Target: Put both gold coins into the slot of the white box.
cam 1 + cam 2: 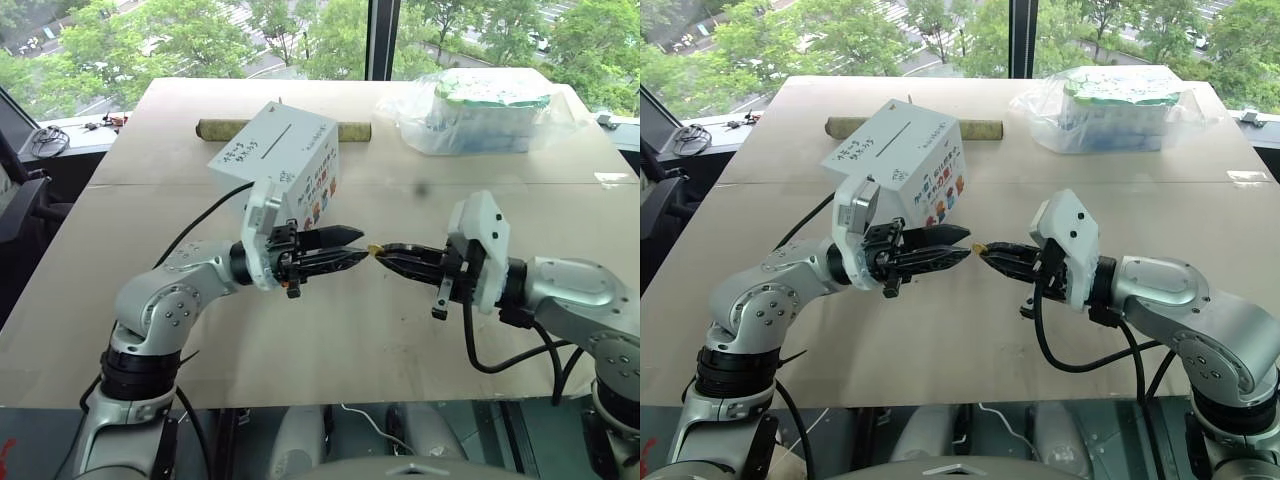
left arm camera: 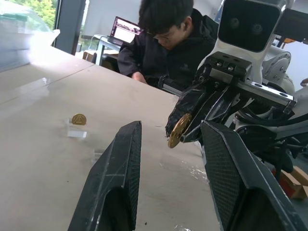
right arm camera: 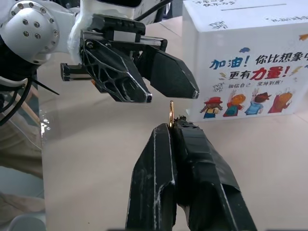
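The white box (image 1: 280,160) stands tilted at the table's middle back, with its dark slot (image 1: 283,133) on the upper face. In front of it my two grippers meet tip to tip above the table. My right gripper (image 1: 384,250) is shut on one gold coin (image 1: 374,249), held on edge at its fingertips (image 3: 171,126). My left gripper (image 1: 360,246) is open, its fingers just short of that coin and apart from it. A second gold coin (image 2: 79,119) stands on a small clear holder (image 2: 76,132) on the table.
A clear-bagged white-and-green bundle (image 1: 480,110) lies at the back right. A long olive roll (image 1: 225,128) lies behind the box. A person in a dark top (image 2: 168,48) sits beyond the table in the left wrist view. Bare tabletop (image 1: 330,340) lies under the grippers.
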Robot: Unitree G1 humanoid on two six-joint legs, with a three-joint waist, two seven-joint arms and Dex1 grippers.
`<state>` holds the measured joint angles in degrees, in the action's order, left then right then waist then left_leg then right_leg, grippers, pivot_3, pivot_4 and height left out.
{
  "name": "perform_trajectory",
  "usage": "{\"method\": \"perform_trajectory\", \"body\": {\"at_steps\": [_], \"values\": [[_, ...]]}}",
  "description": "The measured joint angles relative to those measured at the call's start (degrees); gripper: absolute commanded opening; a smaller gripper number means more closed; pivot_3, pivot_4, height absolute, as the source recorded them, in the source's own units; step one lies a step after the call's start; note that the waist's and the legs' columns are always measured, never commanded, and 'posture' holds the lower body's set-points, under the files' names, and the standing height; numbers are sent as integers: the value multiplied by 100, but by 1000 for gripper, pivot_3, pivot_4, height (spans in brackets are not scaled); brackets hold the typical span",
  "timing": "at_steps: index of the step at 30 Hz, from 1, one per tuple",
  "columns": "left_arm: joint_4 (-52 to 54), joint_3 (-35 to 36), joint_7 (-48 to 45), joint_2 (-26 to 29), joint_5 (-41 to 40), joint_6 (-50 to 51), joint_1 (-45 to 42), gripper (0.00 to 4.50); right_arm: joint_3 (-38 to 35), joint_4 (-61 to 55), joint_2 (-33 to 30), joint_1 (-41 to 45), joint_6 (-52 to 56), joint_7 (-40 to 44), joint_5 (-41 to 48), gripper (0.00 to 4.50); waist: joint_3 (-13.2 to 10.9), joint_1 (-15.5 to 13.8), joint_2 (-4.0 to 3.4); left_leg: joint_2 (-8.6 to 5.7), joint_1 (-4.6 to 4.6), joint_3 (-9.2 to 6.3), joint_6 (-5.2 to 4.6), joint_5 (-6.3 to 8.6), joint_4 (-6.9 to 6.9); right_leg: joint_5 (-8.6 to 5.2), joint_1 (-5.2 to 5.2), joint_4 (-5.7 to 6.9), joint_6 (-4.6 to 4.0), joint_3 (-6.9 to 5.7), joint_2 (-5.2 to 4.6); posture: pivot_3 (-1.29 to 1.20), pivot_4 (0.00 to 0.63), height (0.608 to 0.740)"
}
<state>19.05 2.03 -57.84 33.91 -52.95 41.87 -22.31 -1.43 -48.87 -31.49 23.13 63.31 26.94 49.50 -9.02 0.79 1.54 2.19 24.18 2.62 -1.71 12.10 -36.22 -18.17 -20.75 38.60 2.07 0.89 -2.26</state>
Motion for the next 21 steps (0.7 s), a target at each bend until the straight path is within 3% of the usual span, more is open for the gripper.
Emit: {"method": "perform_trajectory", "body": {"at_steps": [6, 12, 21], "values": [[0, -45, -109, -39, 108, -97, -1, 1973, 55, 0, -71, -15, -123, -59, 28, 0, 0, -1, 0, 0, 1, -1, 0, 0, 0, 0, 0, 0, 0, -1, -1, 0, 150, 740], [-12, -77, -290, -59, 220, -212, 3, 55, 107, 34, -16, 115, -107, -264, 229, 0, 0, 4, 0, 1, 1, -2, 0, 0, 0, 0, -1, 0, 0, -1, -1, 0, 150, 740], [-68, -41, -343, -157, 231, -231, -43, 55, 81, 178, -149, 331, -72, -377, 534, 0, -1, -4, 0, 0, 7, -4, 0, 0, 0, 0, -1, -6, 0, -5, -5, 0, 150, 740]]}}
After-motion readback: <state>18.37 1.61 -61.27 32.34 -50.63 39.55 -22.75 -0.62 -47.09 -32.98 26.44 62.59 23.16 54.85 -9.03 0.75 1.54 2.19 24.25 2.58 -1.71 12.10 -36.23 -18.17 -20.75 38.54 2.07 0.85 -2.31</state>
